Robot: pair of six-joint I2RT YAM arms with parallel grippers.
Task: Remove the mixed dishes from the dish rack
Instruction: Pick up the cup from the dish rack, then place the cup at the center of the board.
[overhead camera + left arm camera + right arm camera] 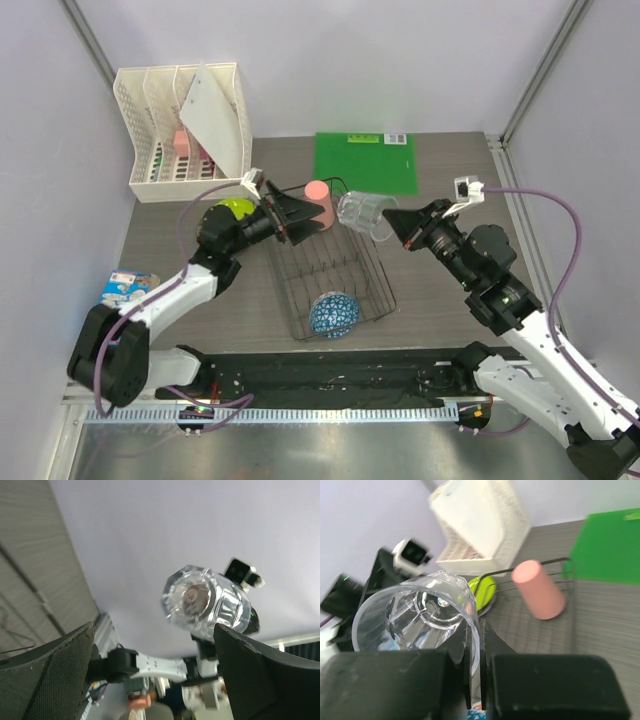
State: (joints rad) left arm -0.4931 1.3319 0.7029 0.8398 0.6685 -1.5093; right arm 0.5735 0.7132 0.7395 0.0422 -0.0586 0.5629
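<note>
Hidden: The yellow-green plate (236, 207) lies left of the dish rack (337, 266), largely covered by the left arm (180, 285); only a lime patch shows.
Hard to make out: A flat white sheet (215, 115) leans in the white lattice organizer (140, 125) at the far left corner, and what it is cannot be told. The print on a small blue-and-white packet (128, 285) at the left edge is too small to read.
Blurred: The right wrist view is soft throughout.
Worktop (245, 312): Dark grey wood grain, with a green mat (365, 165) at its far edge.
Room: Pale walls on three sides, with metal posts in the far corners.
Rack contents: The blue-and-white patterned round bowl (334, 313) sits at the near end. The salmon-pink cup (318, 203) is near the far right corner, closed end toward the cameras.
Right arm (510, 300): The right jaws pinch the wall of the clear glass tumbler (362, 213), one finger inside and one outside, holding it on its side over the rack's far right corner.
Left jaws: The left jaws are spread wide and hold nothing, just beside the pink cup.
</note>
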